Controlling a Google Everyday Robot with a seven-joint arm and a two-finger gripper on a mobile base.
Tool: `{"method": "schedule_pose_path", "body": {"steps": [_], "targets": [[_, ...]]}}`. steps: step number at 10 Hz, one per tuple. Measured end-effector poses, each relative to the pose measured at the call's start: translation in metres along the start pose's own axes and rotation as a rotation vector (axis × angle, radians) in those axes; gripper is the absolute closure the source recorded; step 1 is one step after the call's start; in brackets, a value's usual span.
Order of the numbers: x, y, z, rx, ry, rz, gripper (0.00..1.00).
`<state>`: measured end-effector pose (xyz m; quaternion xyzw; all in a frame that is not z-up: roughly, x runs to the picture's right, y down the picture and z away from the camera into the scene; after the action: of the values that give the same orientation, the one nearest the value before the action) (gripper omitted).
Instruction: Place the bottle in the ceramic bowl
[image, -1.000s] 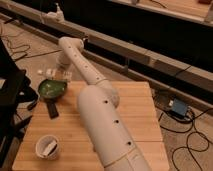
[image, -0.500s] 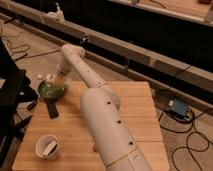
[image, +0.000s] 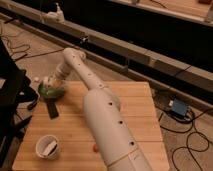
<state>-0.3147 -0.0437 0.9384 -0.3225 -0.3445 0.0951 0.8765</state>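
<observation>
The green ceramic bowl sits at the far left corner of the wooden table, its black handle-like piece pointing toward the front. My gripper hangs just over the bowl's far rim at the end of the long white arm. It is open at the pale bottle, which lies roughly level, with its white cap end sticking out to the left past the bowl's edge. The arm hides part of the bowl's right side.
A white cup with something pale inside stands near the front left corner. A small orange piece peeks out beside the arm. A black frame stands left of the table. A blue box and cables lie on the floor at right.
The gripper has moved a little left and down over the bowl, and has opened. Bowl and cup have not moved.
</observation>
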Motion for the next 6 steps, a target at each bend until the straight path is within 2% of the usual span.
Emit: {"method": "schedule_pose_path", "body": {"steps": [6], "targets": [[0.003, -0.005, -0.015, 0.017, -0.053, -0.006, 0.2]]}}
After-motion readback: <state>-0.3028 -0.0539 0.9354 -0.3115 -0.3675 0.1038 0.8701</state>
